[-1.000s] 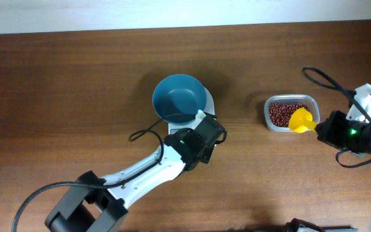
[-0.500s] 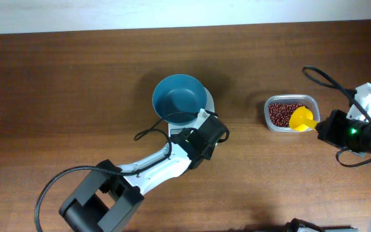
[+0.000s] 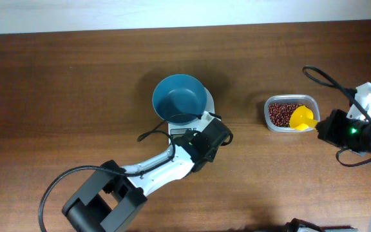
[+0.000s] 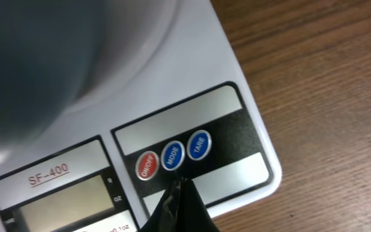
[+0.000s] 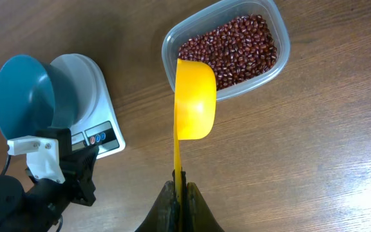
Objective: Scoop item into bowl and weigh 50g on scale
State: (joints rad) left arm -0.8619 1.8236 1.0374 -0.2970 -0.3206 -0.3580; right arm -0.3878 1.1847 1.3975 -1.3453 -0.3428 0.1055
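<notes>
- Overhead first: the blue bowl sits on the white scale in the middle of the wooden table.
- The left gripper is over the scale's front edge, just beside the bowl, with its jaws pressed together and nothing between them.
- Off to the right, a clear tub holds the beans, well apart from the scale.
- The right gripper has its jaws clamped on the handle of a yellow scoop, and the cup of the scoop hangs over the tub's near right corner.
- Left wrist now: the closed fingertips come to one dark point over the scale's button panel.
- That point sits right below the blue MODE button, with the red ON/OFF button on one side and the blue TARE button on the other.
- I cannot tell whether the tip touches the panel.
- The grey display shows at the lower left, its face blank, and the bowl is a blur at the top left.
- Right wrist: the jaws pinch the scoop's thin handle, and the scoop is seen edge-on with its cup over the tub's rim.
- The beans lie heaped in the tub beyond it.
- I cannot tell whether the scoop carries any.
- Bowl and scale show at the far left, with the left gripper beside them.
</notes>
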